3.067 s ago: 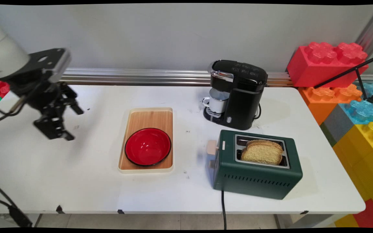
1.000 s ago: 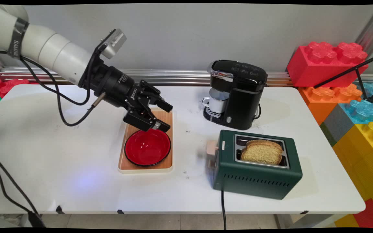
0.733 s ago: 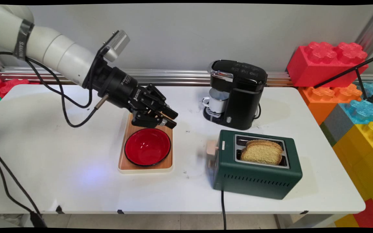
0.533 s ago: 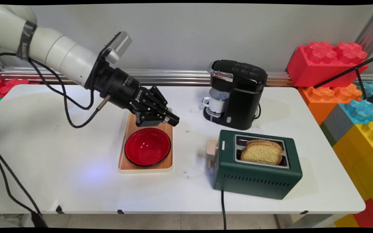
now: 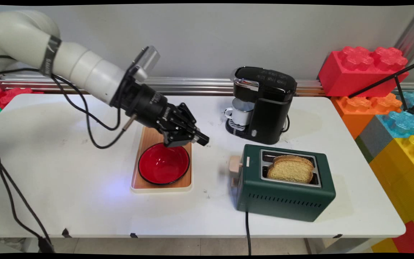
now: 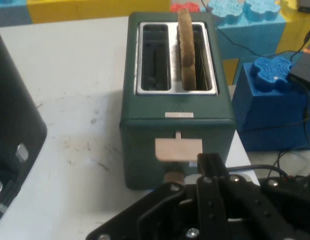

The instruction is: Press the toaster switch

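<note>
The gripper (image 5: 199, 138) hides the red bowl's (image 5: 164, 163) far rim — the coffee maker (image 6: 12, 150) is in full view.

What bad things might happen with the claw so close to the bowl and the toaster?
1. The claw hangs shut just over the red bowl's far rim; dipping lower, it might knock the bowl about on its wooden tray.
2. It points at the green toaster's beige lever; a push off-centre might slide the toaster instead.
3. The bread slice stands tall in its slot, so a bump might tip it.
</note>
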Tool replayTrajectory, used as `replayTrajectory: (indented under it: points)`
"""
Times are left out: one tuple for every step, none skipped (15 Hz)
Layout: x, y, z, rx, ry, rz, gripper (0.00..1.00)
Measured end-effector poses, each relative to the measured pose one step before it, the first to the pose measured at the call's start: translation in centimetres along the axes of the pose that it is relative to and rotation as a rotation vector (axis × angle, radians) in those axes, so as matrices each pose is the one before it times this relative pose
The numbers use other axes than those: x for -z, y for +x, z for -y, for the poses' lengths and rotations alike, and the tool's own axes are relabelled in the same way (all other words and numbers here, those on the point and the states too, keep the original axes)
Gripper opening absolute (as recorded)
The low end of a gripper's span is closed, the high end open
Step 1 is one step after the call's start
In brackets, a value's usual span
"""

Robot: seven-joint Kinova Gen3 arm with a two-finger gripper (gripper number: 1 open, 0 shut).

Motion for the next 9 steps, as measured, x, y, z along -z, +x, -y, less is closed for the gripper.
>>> replayTrajectory:
  points:
    - [-0.648, -0.103, 0.122, -0.00145, -0.0005, -0.00357, 0.0]
    - [-0.798, -0.094, 0.174, -0.00217, -0.00089, -0.005, 0.0]
    - [-0.739, -0.099, 0.164, -0.00188, -0.00046, -0.00503, 0.0]
    - [-0.599, -0.102, 0.135, -0.00115, -0.00003, -0.00394, 0.0]
    - [-0.707, -0.125, 0.166, -0.00097, -0.00057, -0.00437, 0.0]
    - [-0.671, -0.137, 0.151, 0.00009, -0.00025, -0.00438, 0.0]
    - [-0.431, -0.105, 0.087, 0.00065, 0.0003, -0.00295, 0.0]
    - [-0.431, -0.112, 0.091, 0.00114, -0.0009, -0.00233, 0.0]
    - [-0.492, -0.117, 0.105, 0.00158, -0.00168, -0.00286, 0.0]
